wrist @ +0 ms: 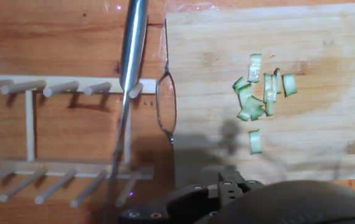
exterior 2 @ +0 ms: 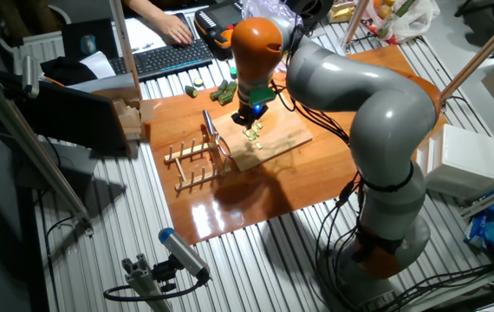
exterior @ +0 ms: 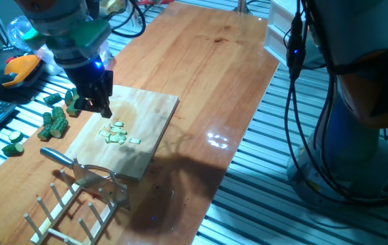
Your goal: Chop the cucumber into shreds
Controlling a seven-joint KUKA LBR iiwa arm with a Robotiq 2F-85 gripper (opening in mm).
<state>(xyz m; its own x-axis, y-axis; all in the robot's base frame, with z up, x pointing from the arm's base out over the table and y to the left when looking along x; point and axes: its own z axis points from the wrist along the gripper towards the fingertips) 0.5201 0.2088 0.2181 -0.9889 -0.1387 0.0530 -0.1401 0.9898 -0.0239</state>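
The shreds (exterior: pixel 118 133), a small cluster of pale-green bits with dark edges, lie on the wooden board (exterior: pixel 146 109). They also show in the hand view (wrist: pixel 258 93) and in the other fixed view (exterior 2: pixel 253 132). The cucumber as a whole slice lies left of the board. My gripper (exterior: pixel 97 107) hangs well above the board's far left part, beside the shreds. Its dark fingers are shut together with nothing between them. In the hand view only its dark body shows at the bottom edge. The knife (wrist: pixel 131 62) rests on the wooden peg rack (wrist: pixel 34 87), apart from the gripper.
A heap of dark-green knobbly cucumber chunks (exterior: pixel 54 122) lies left of the board. The peg rack (exterior: pixel 78 204) with the knife (exterior: pixel 65 158) stands at the board's near end. A keyboard (exterior 2: pixel 165 56) and a person's hand sit beyond the table.
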